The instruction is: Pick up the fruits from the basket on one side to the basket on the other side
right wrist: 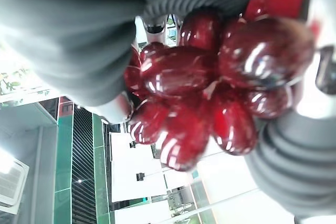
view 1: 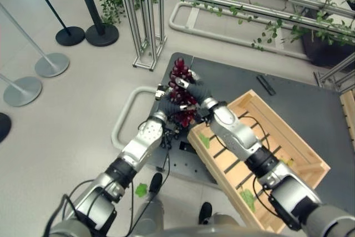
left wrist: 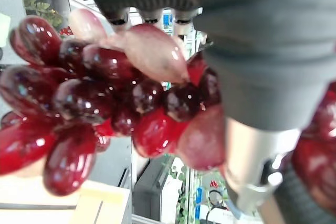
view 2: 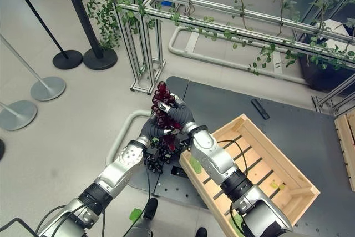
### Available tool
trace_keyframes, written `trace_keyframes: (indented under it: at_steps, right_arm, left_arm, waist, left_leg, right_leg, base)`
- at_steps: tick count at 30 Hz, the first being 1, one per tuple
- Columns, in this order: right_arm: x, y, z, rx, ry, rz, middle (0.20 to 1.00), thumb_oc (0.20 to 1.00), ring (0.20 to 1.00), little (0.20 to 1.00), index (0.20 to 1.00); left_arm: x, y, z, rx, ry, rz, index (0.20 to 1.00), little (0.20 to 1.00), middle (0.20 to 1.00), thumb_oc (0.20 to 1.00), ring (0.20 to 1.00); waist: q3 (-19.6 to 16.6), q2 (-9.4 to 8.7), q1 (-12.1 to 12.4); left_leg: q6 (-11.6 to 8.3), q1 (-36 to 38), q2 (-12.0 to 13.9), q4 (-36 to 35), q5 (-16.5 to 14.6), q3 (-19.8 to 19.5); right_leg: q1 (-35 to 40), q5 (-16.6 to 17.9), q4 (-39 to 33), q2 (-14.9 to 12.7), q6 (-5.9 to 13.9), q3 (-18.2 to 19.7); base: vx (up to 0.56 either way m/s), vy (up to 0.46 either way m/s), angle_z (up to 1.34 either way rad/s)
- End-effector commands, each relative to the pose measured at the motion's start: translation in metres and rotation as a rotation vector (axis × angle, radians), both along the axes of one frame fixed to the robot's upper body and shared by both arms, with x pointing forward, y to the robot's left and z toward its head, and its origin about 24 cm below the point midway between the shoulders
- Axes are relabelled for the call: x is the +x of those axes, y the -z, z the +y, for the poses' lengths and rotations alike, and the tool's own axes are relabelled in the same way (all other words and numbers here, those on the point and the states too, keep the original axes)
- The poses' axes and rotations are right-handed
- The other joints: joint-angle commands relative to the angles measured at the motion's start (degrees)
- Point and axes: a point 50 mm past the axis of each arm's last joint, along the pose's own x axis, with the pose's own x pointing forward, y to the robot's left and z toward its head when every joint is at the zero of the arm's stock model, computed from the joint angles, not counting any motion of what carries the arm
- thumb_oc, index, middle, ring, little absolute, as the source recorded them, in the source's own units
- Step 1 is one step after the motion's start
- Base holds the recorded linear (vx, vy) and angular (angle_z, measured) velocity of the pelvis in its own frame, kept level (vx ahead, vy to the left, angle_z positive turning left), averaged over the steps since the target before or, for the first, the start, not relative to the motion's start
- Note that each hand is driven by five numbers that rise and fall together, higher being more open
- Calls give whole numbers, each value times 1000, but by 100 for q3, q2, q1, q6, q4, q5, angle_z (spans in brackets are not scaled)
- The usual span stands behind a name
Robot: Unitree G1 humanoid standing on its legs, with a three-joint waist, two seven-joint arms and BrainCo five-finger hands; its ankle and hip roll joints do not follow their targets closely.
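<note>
The right (view 2: 178, 116) hand curls around a glossy, knobbly red grape bunch (view 2: 164, 116); the left is open at it.

both robot hands (view 2: 166, 116) raised, right fingers curled, left fingers spread

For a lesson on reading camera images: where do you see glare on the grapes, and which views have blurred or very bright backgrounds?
Left wrist view: white highlights glint on the red grape bunch, the hand's cover is soft up close, and the background is blurred. Right wrist view: strong glare spots on the grapes, with a bright washed-out area behind. Left eye view: even light; the right hand and left hand meet at the bunch beside the wooden crate.
</note>
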Motion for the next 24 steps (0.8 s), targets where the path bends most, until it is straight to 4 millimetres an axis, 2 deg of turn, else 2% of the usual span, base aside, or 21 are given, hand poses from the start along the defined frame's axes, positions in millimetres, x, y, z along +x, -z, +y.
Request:
trace_keyframes:
  at_steps: [1, 3, 4, 8, 13, 14, 15, 16, 17, 18, 24]
  right_arm:
    - [-45, -25, 68, 256, -308, -35, 200, 200, 200, 200, 200]
    - [-49, -24, 70, 283, -315, -21, 200, 200, 200, 200, 200]
    - [-54, -20, 71, 307, -330, 4, 200, 200, 200, 200, 200]
    - [-63, -14, 71, 333, -369, 30, 200, 200, 200, 200, 200]
    - [-62, -5, 56, 301, -346, 34, 213, 213, 213, 213, 213]
    - [-62, -4, 56, 301, -346, 34, 278, 278, 278, 278, 278]
    - [-60, -1, 48, 285, -325, 34, 489, 489, 489, 489, 489]
    - [-60, 0, 48, 285, -325, 35, 489, 489, 489, 489, 489]
    - [-59, 3, 43, 282, -306, 41, 896, 896, 896, 896, 896]
    - [-58, 5, 37, 272, -294, 38, 1000, 1000, 1000, 1000, 1000]
    - [-57, 12, 16, 230, -249, 24, 1000, 1000, 1000, 1000, 1000]
  left_arm:
    - [14, -33, -22, -157, -36, -105, 1000, 1000, 1000, 1000, 1000]
    - [15, -36, -22, -185, -59, -115, 1000, 1000, 1000, 1000, 1000]
    - [14, -40, -22, -219, -77, -124, 200, 200, 200, 200, 200]
    - [13, -47, -21, -264, -80, -150, 200, 200, 200, 200, 200]
    - [10, -52, -6, -269, -100, -196, 200, 200, 200, 200, 200]
    - [9, -52, -6, -269, -100, -196, 200, 200, 200, 200, 200]
    - [8, -51, -1, -270, -108, -201, 200, 200, 200, 200, 200]
    - [8, -51, -1, -270, -108, -200, 200, 200, 200, 200, 200]
    - [7, -49, 2, -272, -118, -198, 200, 200, 200, 200, 200]
    - [5, -47, 6, -277, -121, -192, 200, 200, 200, 200, 200]
    - [-1, -41, 23, -301, -157, -188, 200, 200, 200, 200, 200]
  waist:
    - [-218, -275, -123]
    - [-231, -279, -134]
    - [-247, -286, -144]
    - [-269, -290, -168]
    - [-321, -248, -180]
    - [-322, -247, -178]
    - [-346, -226, -190]
    - [-348, -224, -190]
    - [-365, -208, -201]
    - [-391, -176, -218]
    - [-469, -68, -273]
  left_leg:
    - [177, 291, -94, 215, -1028, -16]
    - [171, 299, -86, 203, -1024, -15]
    - [162, 307, -73, 189, -1022, -2]
    - [146, 322, -55, 165, -1012, 1]
    - [125, 385, -29, 122, -1020, 31]
    - [125, 387, -28, 120, -1020, 32]
    - [112, 415, -18, 108, -1018, 38]
    - [112, 418, -17, 107, -1018, 37]
    - [108, 438, -14, 95, -1021, 45]
    - [101, 456, -16, 88, -1024, 51]
    - [49, 518, 37, 68, -1014, 66]
  right_leg:
    - [-342, -2, -81, -182, -25, 254]
    - [-333, 4, -98, -173, -24, 257]
    - [-318, 5, -112, -162, -26, 261]
    - [-320, 6, -122, -144, -39, 284]
    - [-263, -17, -148, -125, -53, 292]
    - [-262, -17, -148, -124, -53, 293]
    - [-231, -30, -159, -119, -54, 291]
    - [-229, -29, -160, -118, -54, 290]
    - [-217, -35, -159, -115, -57, 289]
    - [-196, -46, -166, -110, -68, 291]
    - [-124, -100, -184, -84, -110, 302]
  base:
    - [0, 0, 0]
    - [5, -11, -4]
    - [7, -8, -4]
    - [2, -5, -4]
    - [9, -8, -6]
    - [0, 0, 0]
    - [0, 0, 0]
    - [0, 0, 0]
    - [0, 0, 0]
    - [0, 0, 0]
    - [4, -6, 0]
